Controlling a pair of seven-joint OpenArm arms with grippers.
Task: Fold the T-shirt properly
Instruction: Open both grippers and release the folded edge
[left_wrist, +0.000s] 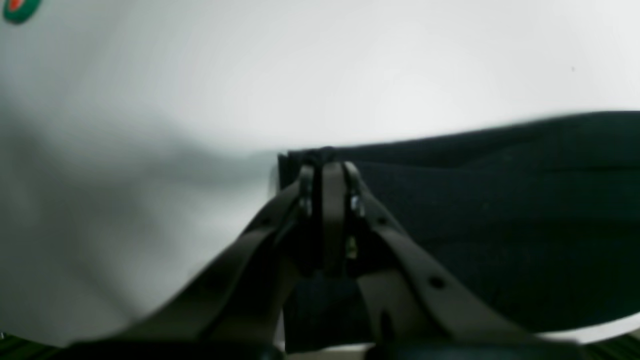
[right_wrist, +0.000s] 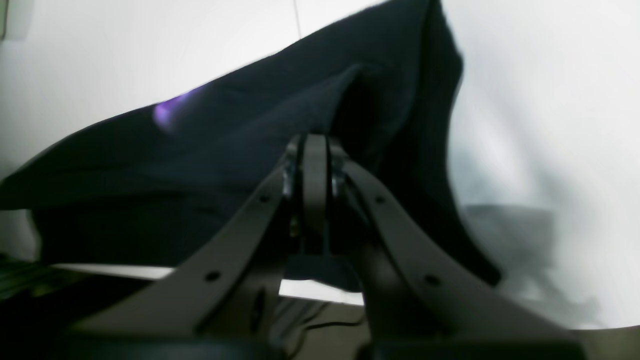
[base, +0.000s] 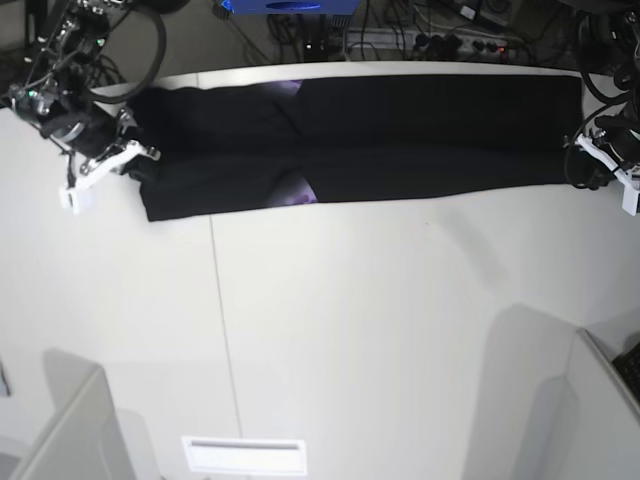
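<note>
Both claws — left (left_wrist: 327, 162), right (right_wrist: 314, 142) — are pinching the shirt (base: 360, 140) ends at frame top, looking mid-fold; next, letting that edge go.

T-shirt (base: 400, 140): black long band along far edge of white table (base: 350, 330) | right gripper (base: 135, 160): at its left end, pinching cloth | left gripper (base: 585, 165): at its right end, pinching cloth | purple print peeks mid-shirt
</note>
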